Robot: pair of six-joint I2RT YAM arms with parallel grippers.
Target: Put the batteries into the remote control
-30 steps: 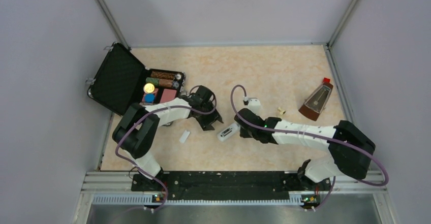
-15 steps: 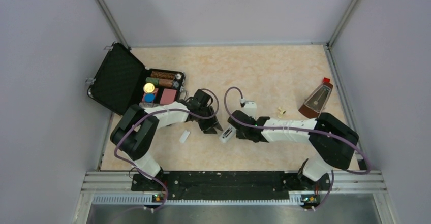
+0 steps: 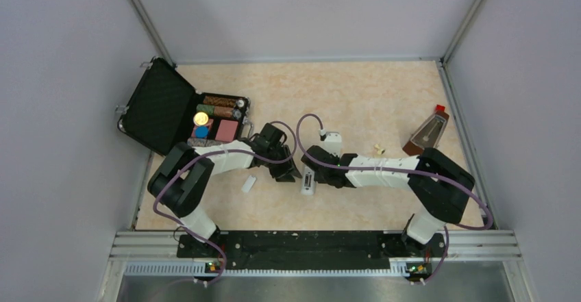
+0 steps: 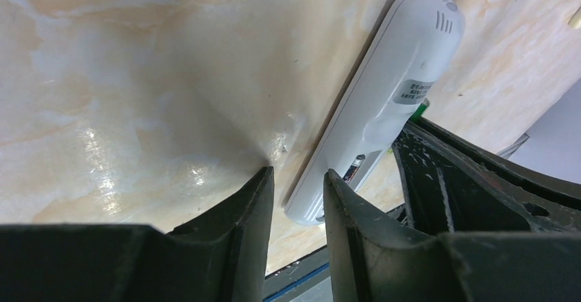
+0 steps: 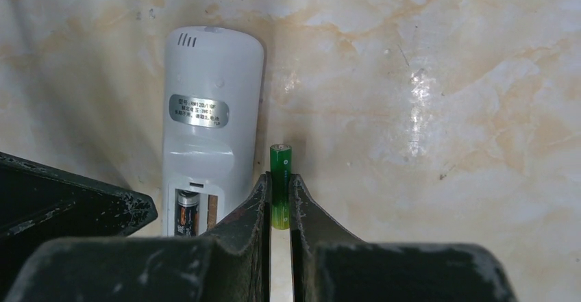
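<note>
While right tool (image 5: 278,180) pinches green battery (image 5: 279,161), left tool (image 4: 298,174) hovers spread over marbled tabletop (image 4: 137,76).

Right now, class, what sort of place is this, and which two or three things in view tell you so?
Probably a robot test bench in a lab: left arm and right arm bolted to a rail, and mixed props on the table: a remote, a metronome, an open case.
</note>
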